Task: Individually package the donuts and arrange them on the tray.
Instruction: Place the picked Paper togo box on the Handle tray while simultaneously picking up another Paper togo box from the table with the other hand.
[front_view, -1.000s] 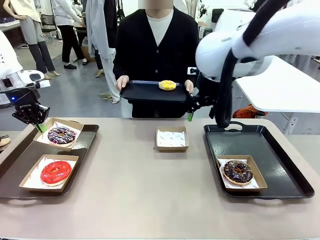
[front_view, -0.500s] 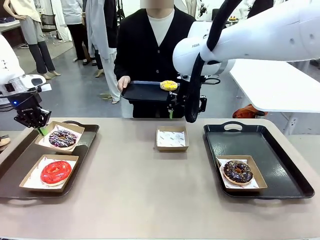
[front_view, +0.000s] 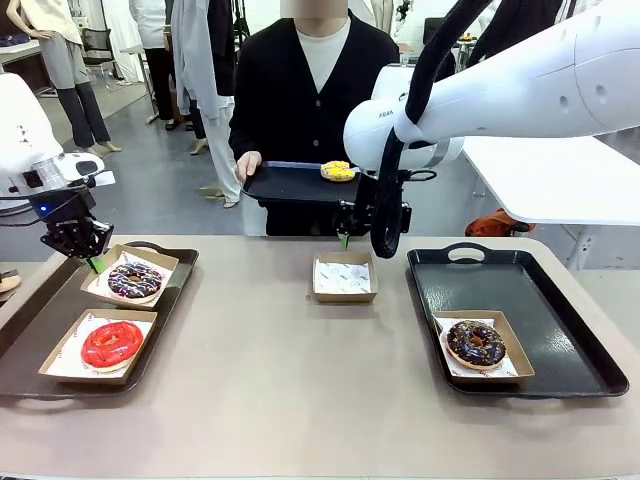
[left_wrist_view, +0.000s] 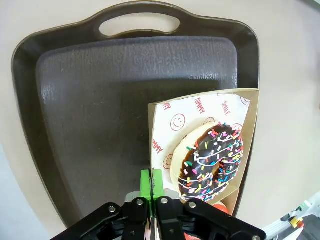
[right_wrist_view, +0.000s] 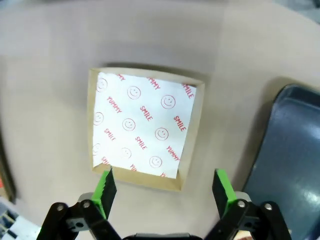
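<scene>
left gripper (left_wrist_view: 151, 182): clamped on rim of donut box (left_wrist_view: 165, 125), chocolate donut (left_wrist_view: 212, 160) just beyond | right gripper (right_wrist_view: 164, 176): spread open, empty box (right_wrist_view: 142, 125) seen directly below

Red donut (left_wrist_view: 219, 205) is mostly hidden behind the box (left_wrist_view: 172, 120) and left gripper (left_wrist_view: 151, 176), I think; black tray (right_wrist_view: 295, 140) runs off-frame.

- "YUMMY" and "SMILE", red capitals among smiley faces, repeated across the paper liner (right_wrist_view: 142, 127) of the empty box (right_wrist_view: 140, 179);
- same red words on the second liner (left_wrist_view: 172, 122), in the donut box (left_wrist_view: 253, 112);
- grey "FRAN", remainder hidden, on the right arm's white joint (front_view: 400, 125)
</scene>
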